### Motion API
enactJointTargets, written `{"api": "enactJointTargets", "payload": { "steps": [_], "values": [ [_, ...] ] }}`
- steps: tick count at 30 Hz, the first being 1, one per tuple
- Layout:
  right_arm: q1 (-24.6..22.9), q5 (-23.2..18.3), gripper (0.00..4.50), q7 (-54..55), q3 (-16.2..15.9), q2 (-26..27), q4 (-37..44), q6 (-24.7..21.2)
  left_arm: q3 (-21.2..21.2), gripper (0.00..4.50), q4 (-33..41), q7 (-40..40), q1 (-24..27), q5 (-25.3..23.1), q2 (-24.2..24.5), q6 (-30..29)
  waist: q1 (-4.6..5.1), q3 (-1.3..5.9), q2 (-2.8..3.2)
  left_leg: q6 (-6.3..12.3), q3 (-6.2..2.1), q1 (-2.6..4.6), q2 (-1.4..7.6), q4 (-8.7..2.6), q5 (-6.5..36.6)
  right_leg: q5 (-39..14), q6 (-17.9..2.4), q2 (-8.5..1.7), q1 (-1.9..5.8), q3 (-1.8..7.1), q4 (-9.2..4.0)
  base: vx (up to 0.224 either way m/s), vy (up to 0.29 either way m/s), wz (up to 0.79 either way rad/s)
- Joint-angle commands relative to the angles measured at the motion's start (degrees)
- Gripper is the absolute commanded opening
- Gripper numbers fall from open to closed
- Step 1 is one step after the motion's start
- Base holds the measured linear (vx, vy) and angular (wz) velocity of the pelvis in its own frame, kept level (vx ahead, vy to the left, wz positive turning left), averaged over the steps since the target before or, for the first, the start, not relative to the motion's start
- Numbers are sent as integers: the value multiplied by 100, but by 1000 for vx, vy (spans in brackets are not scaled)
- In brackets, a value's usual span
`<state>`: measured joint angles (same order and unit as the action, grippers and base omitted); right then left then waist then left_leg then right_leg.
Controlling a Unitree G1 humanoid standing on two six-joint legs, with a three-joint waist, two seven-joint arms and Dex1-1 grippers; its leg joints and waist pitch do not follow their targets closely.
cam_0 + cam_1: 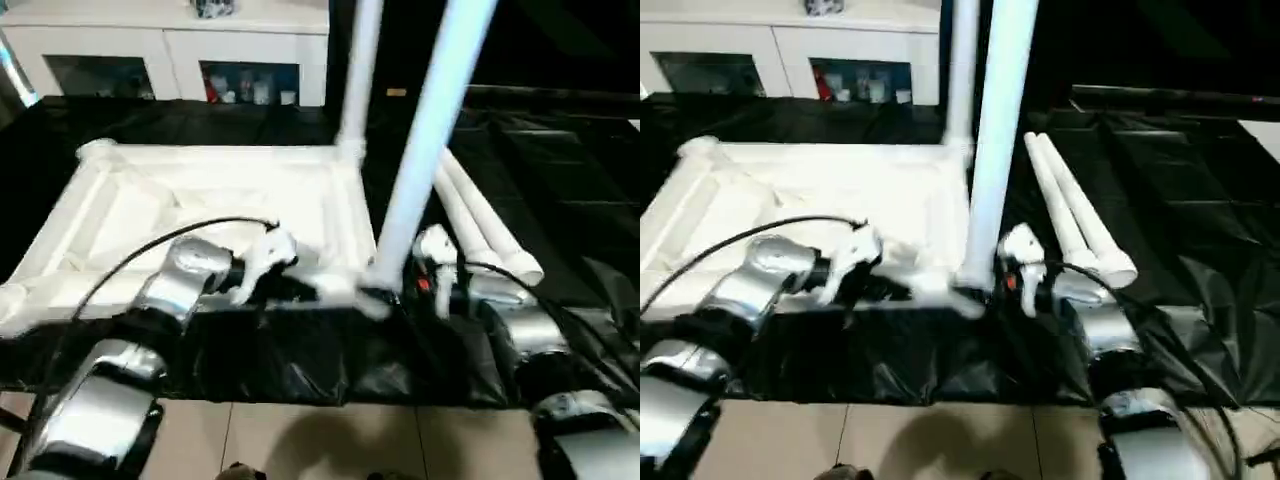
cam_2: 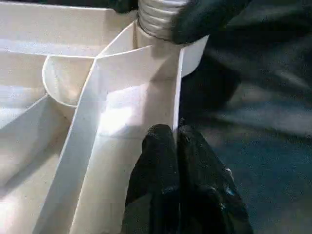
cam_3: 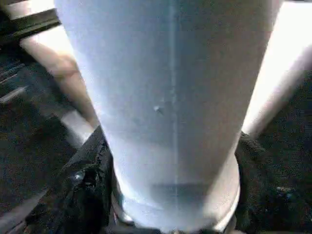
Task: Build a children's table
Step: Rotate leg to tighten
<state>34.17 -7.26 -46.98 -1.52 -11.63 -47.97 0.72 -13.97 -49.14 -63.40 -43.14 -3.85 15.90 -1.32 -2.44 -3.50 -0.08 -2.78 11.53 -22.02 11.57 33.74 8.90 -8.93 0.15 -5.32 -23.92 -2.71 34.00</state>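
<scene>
Silver forearms reach forward. Right gripper [image 3: 170, 214] clamps an upright white leg [image 1: 425, 140] at the upside-down tabletop [image 1: 200, 215]'s near corner socket; left gripper [image 2: 175, 146] pinches its rim. No readable writing.

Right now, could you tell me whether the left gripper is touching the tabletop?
Touching. In the left wrist view the left gripper has its two black fingers closed on a thin upright wall of the tabletop, one finger against each side.
</scene>
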Motion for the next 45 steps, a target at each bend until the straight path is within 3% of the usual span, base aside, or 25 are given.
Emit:
{"api": "enactJointTargets", "payload": {
  "steps": [1, 5, 9, 10, 12, 19, 24, 28, 31, 35, 45],
  "values": [
    [33, 83, 275, 789, -16, 302, -290, -84, 221, 0, 51, 806, -204, 63, -294, -199, 44, 363, -58, -171, -147, 175, 125, -443, 2441, -3253, -862, -287, 154, 119, -563, 0, 0, 0],
    [134, 156, 275, 1810, 107, 699, -487, -92, 219, 0, 117, 1422, -217, -53, -642, -333, 81, 386, -41, -74, -120, 161, 120, -438, 2369, -2856, -922, -258, 135, 144, -556, 0, 0, 0],
    [185, 252, 275, 2153, 106, 974, -561, 197, 93, 0, 141, 1409, -159, -77, -800, -207, 73, 402, -35, -6, -108, 132, 117, -443, 2269, -2516, -988, -252, 165, 147, -529, 0, 0, 0],
    [197, 246, 331, 2176, 125, 988, -581, 231, 76, 0, 147, 1369, -146, -76, -798, -175, 74, 406, -35, 1, -105, 130, 118, -443, 2245, -2446, -1008, -249, 170, 148, -520, 0, 0, 0],
    [270, 160, 344, 2104, 230, 994, -684, 301, 56, 0, 152, 1295, -117, -100, -752, -69, 74, 409, -31, 46, -92, 123, 121, -443, 2179, -2189, -1097, -237, 186, 154, -493, 0, 0, 0],
    [329, 52, 363, 1007, 162, 526, -531, 360, -24, 0, 201, 519, 13, -14, -343, 399, 73, 425, -32, 160, -84, 86, 126, -433, 1976, -1819, -1231, -244, 248, 157, -445, 0, 0, 0],
    [94, -52, 363, -620, -209, 93, -68, 346, -126, 0, 270, -228, 102, 63, -62, 622, -6, 431, -41, 287, -42, 94, 160, -408, 1706, -1461, -1388, -225, 276, 142, -394, 0, 0, 0],
    [-78, -224, 363, -1873, -457, -285, 385, 22, -168, 0, 338, -846, 161, 190, 117, 710, -77, 429, -33, 384, -36, 95, 183, -405, 1637, -1281, -1485, -228, 285, 141, -359, 0, 0, 0],
    [-127, -212, 363, -2519, -667, -548, 549, -178, -143, 0, 295, -1109, 134, 249, 210, 774, -127, 406, -26, 232, -42, 140, 191, -425, 1888, -1721, -1447, -238, 250, 144, -401, 0, 0, 0],
    [-148, -99, 347, -3073, -902, -773, 610, -298, -177, 0, 251, -1498, 80, 276, 380, 839, -136, 402, -36, 128, -62, 136, 190, -439, 2033, -2012, -1333, -254, 238, 148, -417, 0, 0, 0],
    [-279, -176, 283, -3211, -1013, -732, 972, -548, -200, 0, 227, -1798, 76, 251, 500, 935, -153, 410, -48, 150, -55, 125, 190, -431, 1807, -1801, -1369, -260, 238, 151, -389, 0, 0, 0]
  ]
}}
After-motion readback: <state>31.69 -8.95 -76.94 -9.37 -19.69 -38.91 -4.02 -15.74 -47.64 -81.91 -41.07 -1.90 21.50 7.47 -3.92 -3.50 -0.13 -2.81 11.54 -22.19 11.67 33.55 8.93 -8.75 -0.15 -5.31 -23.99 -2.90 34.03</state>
